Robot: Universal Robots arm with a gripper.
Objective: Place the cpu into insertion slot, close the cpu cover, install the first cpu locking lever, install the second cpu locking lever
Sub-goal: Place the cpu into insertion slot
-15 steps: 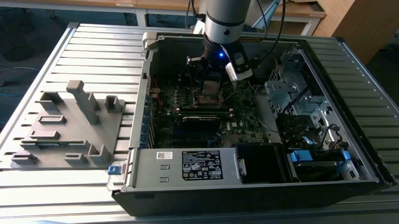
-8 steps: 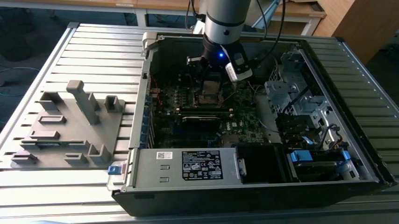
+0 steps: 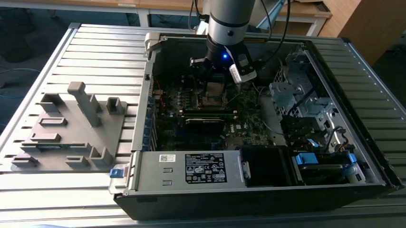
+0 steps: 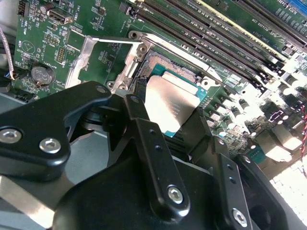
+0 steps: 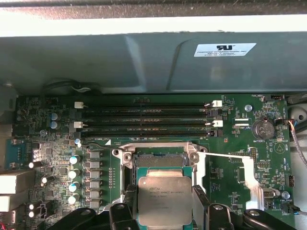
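Note:
My gripper (image 5: pixel 164 213) is shut on the cpu (image 5: pixel 164 200), a thin square chip with a silvery face, one black finger (image 5: pixel 123 213) on each side. In the second wrist view the cpu (image 4: pixel 170 103) hangs just over the insertion slot (image 4: pixel 163 63), whose dark contact field shows beyond the chip's green edge. The insertion slot (image 5: pixel 160 160) is partly hidden by the chip. A silvery frame, the cpu cover (image 5: pixel 158 147), rims the slot's side towards the memory slots; I cannot tell how far it is raised. In the exterior view the gripper (image 3: pixel 214 86) is low inside the computer case.
A thin silvery locking lever (image 5: pixel 228 156) is swung out beside the slot. Several long memory slots (image 5: pixel 144 120) run behind it, and a row of capacitors (image 5: pixel 74 177) on the other side. The case's metal walls (image 3: pixel 149 85) surround the motherboard. A grey fixture (image 3: pixel 70 128) stands on the table outside.

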